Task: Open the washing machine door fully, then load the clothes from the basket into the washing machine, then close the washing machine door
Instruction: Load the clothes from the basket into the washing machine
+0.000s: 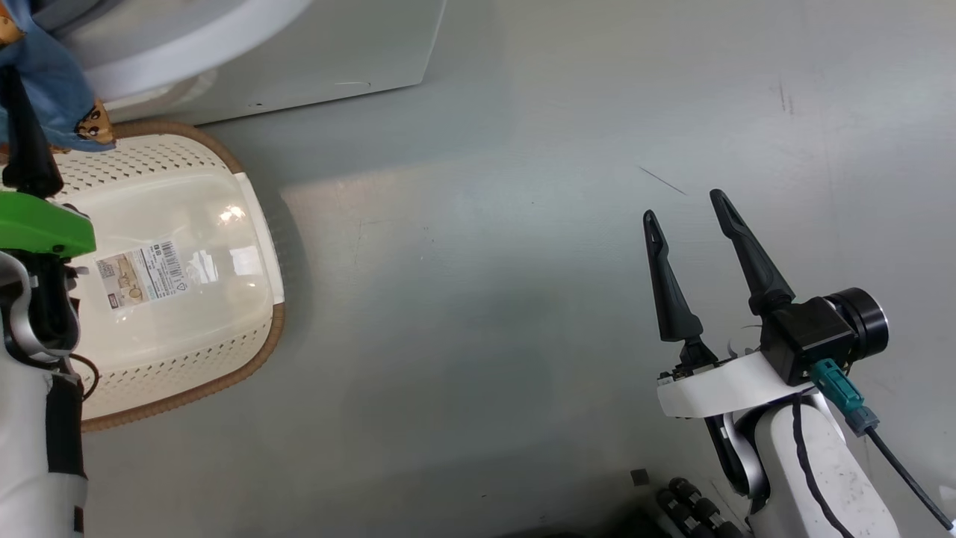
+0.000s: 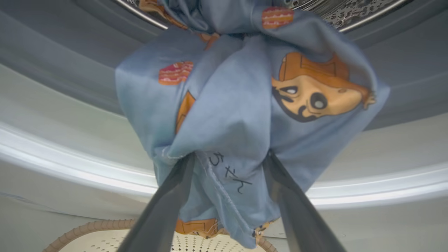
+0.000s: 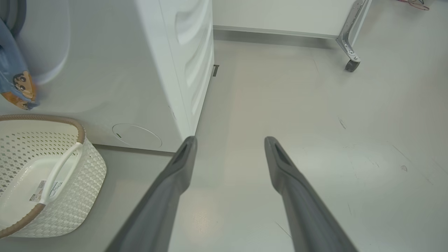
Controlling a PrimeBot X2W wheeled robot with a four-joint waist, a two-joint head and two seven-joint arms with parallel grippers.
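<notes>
The left pincer [image 2: 230,155], spread, is seemingly nudging the clothes [image 2: 238,105] into the mouth of the washing machine [image 3: 122,70] for loading; the right pincer [image 1: 683,205] is idling spread, well apart from the basket [image 1: 187,366].

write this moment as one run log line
phase: loading | left gripper: open, clothes bunched between its fingers at washing machine mouth | basket: looks empty | right gripper: open, over floor

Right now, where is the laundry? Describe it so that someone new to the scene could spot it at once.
Start at the big white washing machine. At its round front opening, just above the cream perforated basket, hang the clothes: a bunched light blue garment. Its orange cartoon-face prints set it apart from the plain white and cream things around it.
</notes>
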